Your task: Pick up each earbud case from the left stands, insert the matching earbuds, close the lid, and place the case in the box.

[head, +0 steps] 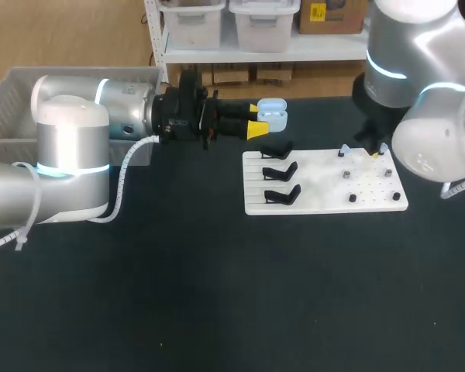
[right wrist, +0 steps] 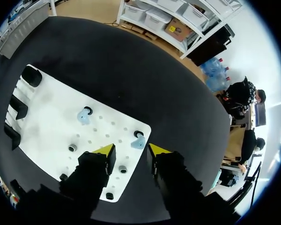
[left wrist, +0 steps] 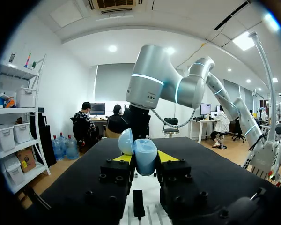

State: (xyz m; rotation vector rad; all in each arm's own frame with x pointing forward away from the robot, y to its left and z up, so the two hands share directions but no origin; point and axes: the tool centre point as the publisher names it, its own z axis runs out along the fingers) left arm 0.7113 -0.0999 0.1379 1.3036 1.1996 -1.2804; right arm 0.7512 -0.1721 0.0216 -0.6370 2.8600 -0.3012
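My left gripper [head: 257, 118] is shut on a light blue earbud case [head: 272, 114], held above the left end of the white board [head: 325, 203]. Seen from the left wrist, the case [left wrist: 145, 159] sits upright between the yellow tips with its lid [left wrist: 126, 141] swung open. My right gripper [head: 378, 150] hangs over the board's far right corner. From the right wrist its fingers stand apart, and a light blue earbud [right wrist: 138, 140] on a peg lies just ahead of the gap, untouched. A second earbud [right wrist: 84, 115] sits further along the board.
Three black stands [head: 280, 170] line the board's left side, all bare. Several small dark pegs [head: 353, 198] dot its right half. A grey box [head: 8, 108] stands at the table's far left behind my left arm.
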